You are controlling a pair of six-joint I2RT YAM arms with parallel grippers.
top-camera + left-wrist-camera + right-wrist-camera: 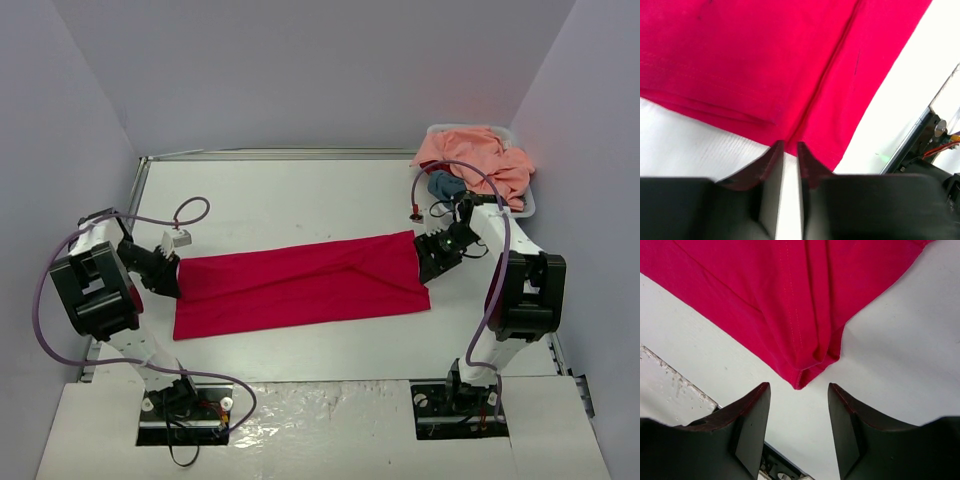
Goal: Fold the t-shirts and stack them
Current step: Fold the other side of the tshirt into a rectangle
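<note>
A crimson-red t-shirt lies folded into a long band across the table. My left gripper is at its left end. In the left wrist view the jaws stand a narrow slit apart over the edge of the red t-shirt, with bare table showing between them. My right gripper is at the right end. In the right wrist view it is open, and the folded corner of the red t-shirt lies just ahead of the tips, untouched. A peach-pink t-shirt and a teal-blue one lie heaped at the back right.
A white plastic basket at the back right corner holds the heaped shirts. Grey walls close in the table on three sides. A loose purple cable loops near the left arm.
</note>
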